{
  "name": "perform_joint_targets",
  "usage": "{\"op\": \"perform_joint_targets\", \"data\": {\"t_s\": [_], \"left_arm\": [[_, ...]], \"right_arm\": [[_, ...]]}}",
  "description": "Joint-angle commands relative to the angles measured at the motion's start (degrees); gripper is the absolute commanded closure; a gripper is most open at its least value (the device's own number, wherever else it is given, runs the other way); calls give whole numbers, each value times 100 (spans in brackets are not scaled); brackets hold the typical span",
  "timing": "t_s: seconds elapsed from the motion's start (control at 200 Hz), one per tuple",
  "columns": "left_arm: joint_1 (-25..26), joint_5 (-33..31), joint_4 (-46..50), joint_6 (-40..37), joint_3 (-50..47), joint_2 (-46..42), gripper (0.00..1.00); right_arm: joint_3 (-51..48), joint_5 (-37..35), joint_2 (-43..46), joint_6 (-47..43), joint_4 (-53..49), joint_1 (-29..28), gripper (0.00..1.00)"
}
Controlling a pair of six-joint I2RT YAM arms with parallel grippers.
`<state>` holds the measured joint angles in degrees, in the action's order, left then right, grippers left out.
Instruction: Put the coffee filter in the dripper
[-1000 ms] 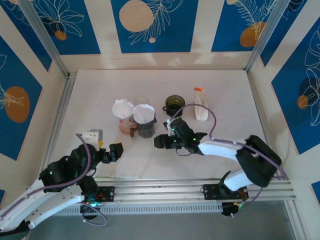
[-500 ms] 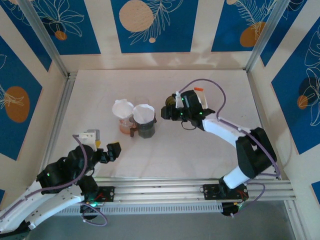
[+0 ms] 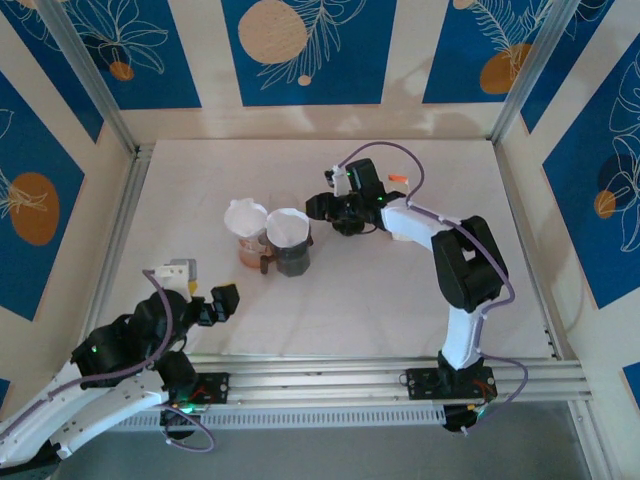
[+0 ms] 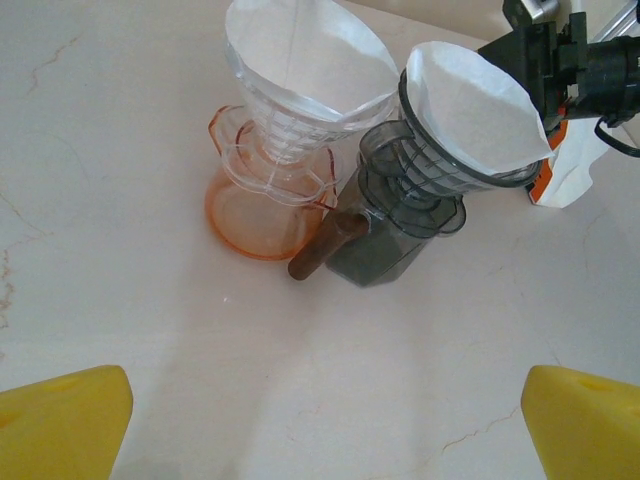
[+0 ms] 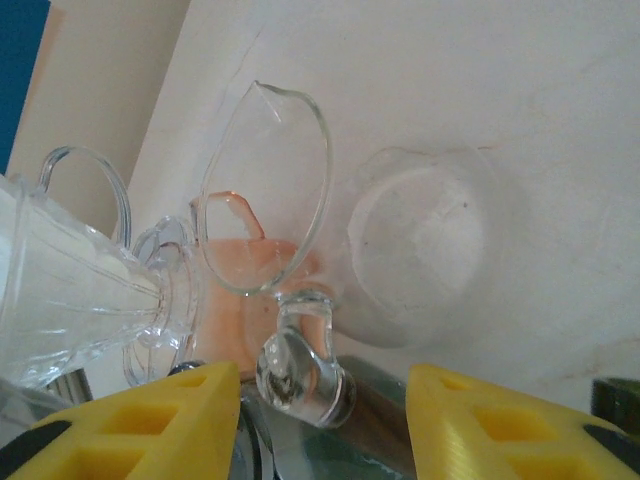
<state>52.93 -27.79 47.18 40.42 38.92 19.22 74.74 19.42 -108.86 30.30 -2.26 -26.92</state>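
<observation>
Step in hand: judged to be a reach by the right claw; what it is reaching for cannot be told.
Right claw (image 5: 316, 385): partly open, with nothing clamped. It is stretched to the far middle of the table (image 3: 400, 300) and pointed left at a glass jug (image 5: 415, 245). The jug's handle is seen between the yellow fingers, but whether it lies within their reach cannot be told.
Left claw (image 4: 322, 400): spread wide and empty, held raised at the near left, well apart from the drippers.
Filter pack (image 4: 568, 175): a white pack with an orange edge, standing well right of the grey dripper (image 4: 420, 210), near the right claw.
Filled drippers: a paper filter (image 4: 470, 110) is seated in the grey dripper, and another (image 4: 300, 45) in the clear dripper (image 4: 285, 130) to its left. The two drippers touch or nearly touch.
Empty dripper: what seems to be a dark green rim (image 5: 618, 398) is glimpsed at the right edge of the right wrist view.
Doing it well: a single sheet should be pinched near its top edge, not the whole pack. The cone should be lowered point first and centred over the empty dripper. It should be released only once the paper is borne by the walls.
Risk: the crowded glassware could be knocked by the forearm, so the approach is best made from above.
</observation>
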Motion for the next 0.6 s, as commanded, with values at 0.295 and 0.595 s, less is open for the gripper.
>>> {"op": "perform_joint_targets", "data": {"t_s": [0.295,0.595], "left_arm": [[-63,-200,107,18,138,57,0],[-58,-227,138,62,134,56,0]], "right_arm": [[627,537,-463,-181,-463,-66,52],[724,263,-573,-408,-873,-161,56]]}}
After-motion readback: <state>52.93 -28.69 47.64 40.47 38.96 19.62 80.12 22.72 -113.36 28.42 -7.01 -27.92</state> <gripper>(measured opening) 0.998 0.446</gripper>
